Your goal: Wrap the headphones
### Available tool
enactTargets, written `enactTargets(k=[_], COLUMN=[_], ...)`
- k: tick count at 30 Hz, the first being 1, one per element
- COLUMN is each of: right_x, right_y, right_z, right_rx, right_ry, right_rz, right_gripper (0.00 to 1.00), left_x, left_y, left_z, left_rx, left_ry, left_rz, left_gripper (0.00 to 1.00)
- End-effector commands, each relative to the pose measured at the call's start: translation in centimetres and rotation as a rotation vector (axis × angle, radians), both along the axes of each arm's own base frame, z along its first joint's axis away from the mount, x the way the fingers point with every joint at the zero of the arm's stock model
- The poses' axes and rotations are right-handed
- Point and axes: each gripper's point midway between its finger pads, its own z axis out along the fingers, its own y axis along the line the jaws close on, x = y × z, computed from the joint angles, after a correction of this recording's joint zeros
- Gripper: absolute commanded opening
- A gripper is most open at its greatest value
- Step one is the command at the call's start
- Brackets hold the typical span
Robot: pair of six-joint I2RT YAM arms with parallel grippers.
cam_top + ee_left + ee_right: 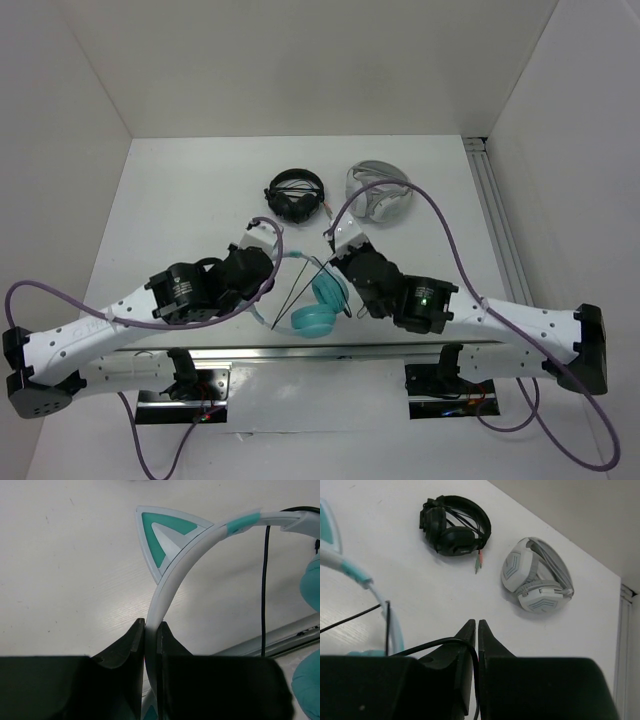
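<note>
Left pincer (pixel 151 626): clamped on the pale headband (pixel 172 570), just below the cat ear (pixel 161 532). The grip sits on a narrow curved strip. If I twist while the other arm pulls, the band may slide through the pads or flex hard.

Right pincer (pixel 477 624): jaws all but together, with the thin black cable (pixel 437 644) running over one finger and down into the slit between them. It looks pinched; how firmly, I cannot tell. A loose pinch would drop the cable mid-wrap, slack onto the table (pixel 60 570), loop undone.

Headphones (pixel 328 292): teal, between my two arms near the front edge of the table, ear cups (pixel 311 582) low, band lifted toward my left side. The cable crosses the band in straight runs. A hard pull could snag it on the cat ear or drag the cups sideways.

Farther back: black headphones (pixel 455 527) and grey-white headphones (pixel 537 577), well apart from mine. A wide swing of the right arm could reach them, so loops should stay tight.
</note>
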Motion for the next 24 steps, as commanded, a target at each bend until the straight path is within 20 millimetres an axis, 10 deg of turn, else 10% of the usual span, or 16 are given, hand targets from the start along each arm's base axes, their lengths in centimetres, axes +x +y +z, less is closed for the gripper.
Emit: enactTargets(k=[1,12,24], right_x=[3.4,7.8,6.1], right_y=[-0.2,2.9,8.8], right_z=[2.1,-2.6,-10.2], right_rx=[0.119,0.213,0.406], right_ry=[-0.025,0.099,0.265], right_rz=[0.0,0.137,0.363], right_gripper=[0.13,0.0,0.03], left_x=[-1.2,-2.4,-1.9], left_y=[0.4,-0.8,-0.2], left_z=[0.6,4.0,11.3], left_rx=[0.031,-0.105,-0.279], left_ry=[0.023,0.011,-0.101], left_rz=[-0.103,-0.19,-0.118], left_gripper=[0.0,0.0,0.0])
